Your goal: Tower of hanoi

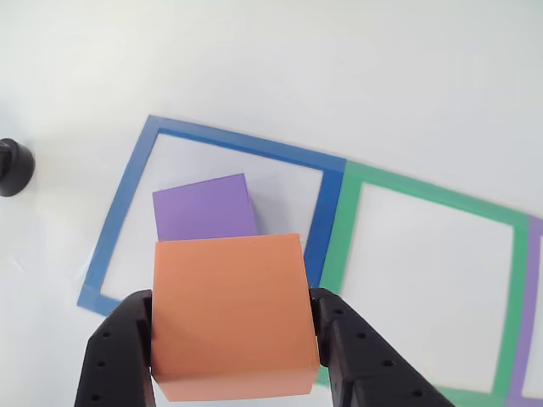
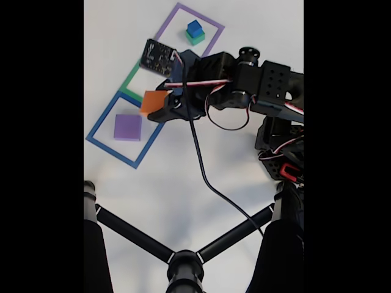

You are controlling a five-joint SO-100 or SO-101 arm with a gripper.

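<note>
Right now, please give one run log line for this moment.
gripper: shut on orange cube | held above blue square | purple cube: inside it

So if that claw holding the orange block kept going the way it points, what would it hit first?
Probably the purple block inside the blue square; the gripper carries the orange block toward it, though height is unclear.

Orange cube between black fingers; purple cube beyond the fingertips, inside a blue-outlined square. Adjoining squares outlined green and purple. Small blue cube on a green cube. White table.
</note>
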